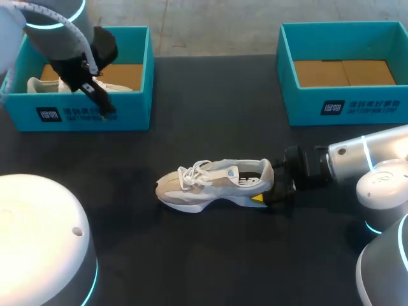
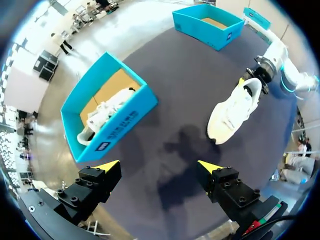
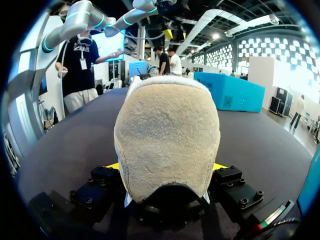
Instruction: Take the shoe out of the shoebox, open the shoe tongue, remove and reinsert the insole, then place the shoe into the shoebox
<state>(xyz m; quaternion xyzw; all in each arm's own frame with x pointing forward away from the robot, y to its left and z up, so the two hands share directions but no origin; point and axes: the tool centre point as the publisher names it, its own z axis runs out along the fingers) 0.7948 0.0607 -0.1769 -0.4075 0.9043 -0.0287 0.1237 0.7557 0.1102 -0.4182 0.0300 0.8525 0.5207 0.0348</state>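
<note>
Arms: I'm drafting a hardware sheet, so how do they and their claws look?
Both the left arm and right arm are rounded silver-grey tubes with glowing cyan rings at the joints and black wrists. A pale cable runs along the left wrist. Left claw and right claw each have two blocky black bolted fingers with yellow wedge tips.

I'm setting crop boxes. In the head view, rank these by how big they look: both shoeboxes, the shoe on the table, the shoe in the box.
Largest: left shoebox and right shoebox, alike, so unranked.
Next: shoe on the table.
Smallest: shoe in the left shoebox, partly hidden by my left arm.
</note>
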